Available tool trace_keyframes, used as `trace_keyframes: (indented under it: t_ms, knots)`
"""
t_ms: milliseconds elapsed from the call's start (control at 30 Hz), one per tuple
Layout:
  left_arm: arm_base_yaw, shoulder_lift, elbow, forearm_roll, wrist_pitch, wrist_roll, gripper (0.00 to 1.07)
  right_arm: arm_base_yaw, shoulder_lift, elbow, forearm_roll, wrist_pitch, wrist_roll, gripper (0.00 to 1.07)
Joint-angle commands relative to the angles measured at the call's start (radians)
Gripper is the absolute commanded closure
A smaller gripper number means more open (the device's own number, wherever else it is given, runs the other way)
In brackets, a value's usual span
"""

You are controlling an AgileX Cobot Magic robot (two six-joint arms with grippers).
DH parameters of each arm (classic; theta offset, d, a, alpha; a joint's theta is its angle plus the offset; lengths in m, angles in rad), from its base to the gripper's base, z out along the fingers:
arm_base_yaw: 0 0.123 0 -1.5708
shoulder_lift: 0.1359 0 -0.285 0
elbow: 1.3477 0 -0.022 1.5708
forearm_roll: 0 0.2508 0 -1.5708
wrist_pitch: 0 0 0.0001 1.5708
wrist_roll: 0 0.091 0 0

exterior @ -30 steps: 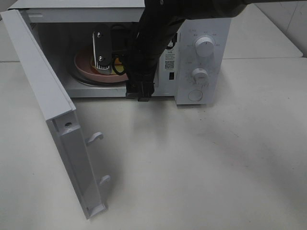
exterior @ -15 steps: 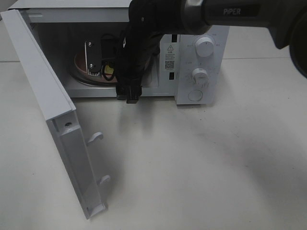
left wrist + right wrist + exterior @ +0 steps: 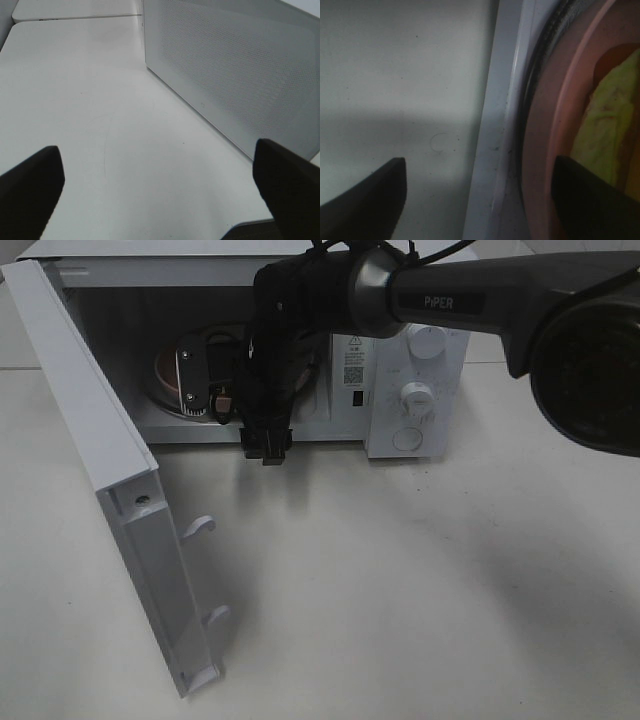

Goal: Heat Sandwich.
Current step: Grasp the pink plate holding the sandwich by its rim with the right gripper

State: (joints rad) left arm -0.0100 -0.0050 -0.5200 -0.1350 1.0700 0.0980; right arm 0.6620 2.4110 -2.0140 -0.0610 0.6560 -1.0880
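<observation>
A: Sandwich (image 3: 605, 120)?
B: On the pink plate (image 3: 547, 150) inside the microwave (image 3: 415, 380), lettuce showing, I think.
A: Claws?
B: Right gripper (image 3: 480, 192) released at the microwave's sill; left gripper (image 3: 160, 175) spread, empty, beside it.

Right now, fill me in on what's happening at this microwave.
The right arm reaches across to the open microwave, whose door is swung wide. The pink plate with the sandwich sits inside on the turntable. The right gripper is open at the cavity's front edge, one finger over the plate's rim, gripping nothing. The left gripper is open too, over the bare table beside the microwave's outer side, holding nothing. The door is not yet closed and the dials look untouched.
</observation>
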Motion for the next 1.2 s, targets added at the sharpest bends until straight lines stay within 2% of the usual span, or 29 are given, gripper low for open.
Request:
trace_keyframes:
  t_ms: [33,333,367,433,467,533,567,600,667,700,1200]
  knots:
    - [0.005,-0.016,0.001,-0.008,0.003,-0.002,0.09,0.0,0.022,-0.039,-0.011,0.003,0.004,0.31]
    - [0.005,-0.016,0.001,-0.008,0.003,-0.002,0.09,0.0,0.086,-0.084,-0.014,0.003,0.009,0.32]
    - [0.005,-0.016,0.001,-0.008,0.003,-0.002,0.09,0.0,0.087,-0.084,-0.015,0.003,0.009,0.33]
    - [0.005,-0.016,0.001,-0.008,0.003,-0.002,0.09,0.0,0.089,-0.084,-0.017,0.003,0.023,0.44]
    - [0.005,-0.016,0.001,-0.008,0.003,-0.002,0.09,0.0,0.089,-0.084,-0.017,0.003,0.023,0.44]
    - [0.005,-0.016,0.001,-0.008,0.003,-0.002,0.09,0.0,0.089,-0.084,-0.023,0.003,0.047,0.59]
    - [0.005,-0.016,0.001,-0.008,0.003,-0.002,0.09,0.0,0.089,-0.084,-0.023,0.004,0.089,0.81]
    - [0.005,-0.016,0.001,-0.008,0.003,-0.002,0.09,0.0,0.089,-0.084,-0.023,0.004,0.089,0.81]
    - [0.005,-0.016,0.001,-0.008,0.003,-0.002,0.09,-0.003,0.089,-0.084,-0.023,0.01,0.142,1.02]
    - [0.005,-0.016,0.001,-0.008,0.003,-0.002,0.09,-0.005,0.089,-0.084,-0.023,0.015,0.181,1.07]
    - [0.005,-0.016,0.001,-0.008,0.003,-0.002,0.09,-0.011,0.055,-0.071,-0.019,0.032,0.173,1.07]
